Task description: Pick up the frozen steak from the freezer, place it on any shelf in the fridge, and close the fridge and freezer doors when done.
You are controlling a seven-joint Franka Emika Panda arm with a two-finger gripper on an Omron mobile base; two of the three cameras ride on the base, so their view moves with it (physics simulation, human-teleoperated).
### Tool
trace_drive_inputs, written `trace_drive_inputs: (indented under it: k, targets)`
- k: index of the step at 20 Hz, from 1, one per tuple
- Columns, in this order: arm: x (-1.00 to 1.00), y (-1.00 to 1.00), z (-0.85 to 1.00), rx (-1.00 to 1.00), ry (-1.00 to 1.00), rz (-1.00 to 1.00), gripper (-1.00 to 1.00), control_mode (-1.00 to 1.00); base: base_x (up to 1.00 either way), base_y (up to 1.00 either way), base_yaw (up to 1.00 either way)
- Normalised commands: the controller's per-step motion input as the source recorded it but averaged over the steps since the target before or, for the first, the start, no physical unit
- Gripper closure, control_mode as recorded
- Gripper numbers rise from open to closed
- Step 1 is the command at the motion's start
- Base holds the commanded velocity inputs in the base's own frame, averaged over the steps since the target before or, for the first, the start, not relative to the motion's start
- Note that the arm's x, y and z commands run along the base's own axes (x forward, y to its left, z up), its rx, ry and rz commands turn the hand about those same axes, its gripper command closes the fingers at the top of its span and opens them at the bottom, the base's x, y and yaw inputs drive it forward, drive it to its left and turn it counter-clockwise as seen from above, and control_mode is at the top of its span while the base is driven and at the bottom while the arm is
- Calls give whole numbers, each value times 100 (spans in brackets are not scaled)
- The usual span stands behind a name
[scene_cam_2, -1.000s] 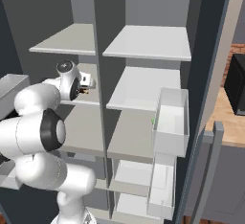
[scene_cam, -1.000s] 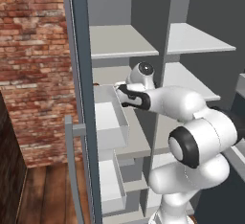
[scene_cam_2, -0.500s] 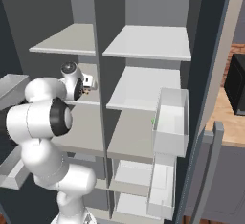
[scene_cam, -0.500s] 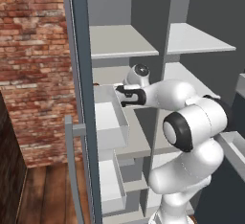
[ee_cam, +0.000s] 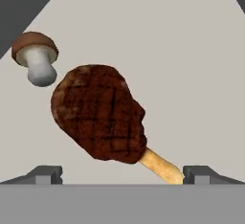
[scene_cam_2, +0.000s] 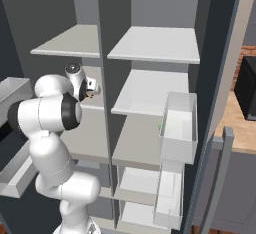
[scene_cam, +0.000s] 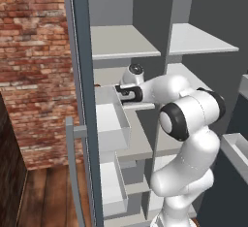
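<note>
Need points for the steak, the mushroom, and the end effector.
steak [ee_cam: 98, 113], hand view, middle of the dark grilled meat.
mushroom [ee_cam: 35, 58], hand view, where the brown cap meets the white stem.
end effector [ee_cam: 122, 174], hand view, midway between the two dark fingertips, which stand wide apart.

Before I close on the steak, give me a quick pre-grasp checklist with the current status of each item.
1. Gripper open: ok, tips wide apart.
2. Frozen steak between the tips: ok, roughly centred just ahead of them.
3. Steak not yet held: ok, lying free on the freezer shelf.
4. Mushroom clear of the grasp: ok, apart from the steak.
5. Fridge shelf free for placing: ok.
6. Depth to the steak: cannot tell.
</note>
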Motion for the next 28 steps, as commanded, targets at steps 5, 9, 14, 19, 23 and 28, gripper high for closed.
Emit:
trace_drive_inputs:
  k: [5,9,14,19,23,28]
  targets:
    - [38,4,-10,0,7,0,-100,-100,0,0,0]
    - [34,0,-18,0,2,0,-100,-100,0,0,0]
    - [24,0,-22,-1,2,0,-100,-100,0,0,0]
    - [10,0,-27,-3,2,0,100,-100,0,0,0]
    - [1,0,-2,0,0,0,100,-100,0,0,0]
    - [-2,0,0,0,0,0,100,-100,0,0,0]
